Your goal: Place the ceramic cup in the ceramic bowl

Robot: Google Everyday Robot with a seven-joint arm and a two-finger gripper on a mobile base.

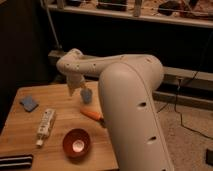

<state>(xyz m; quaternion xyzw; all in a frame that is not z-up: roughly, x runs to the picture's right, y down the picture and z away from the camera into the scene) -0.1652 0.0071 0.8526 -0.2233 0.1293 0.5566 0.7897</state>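
The ceramic cup [86, 96], small and light blue, stands on the wooden table [25, 132] near its far edge. My gripper [74, 89] hangs at the end of the white arm, just left of the cup and higher than it. Whether it touches the cup I cannot tell. The ceramic bowl [76, 143], reddish-brown and glossy, sits near the table's front edge, well in front of the cup. My large white arm link [131, 107] fills the right foreground and hides the table's right side.
An orange carrot [91, 114] lies between cup and bowl. A white tube [45, 124] lies left of the bowl. A flat blue pad [28, 103] sits at the far left. A dark flat object [15, 161] lies at the front left corner. Dark shelving stands behind.
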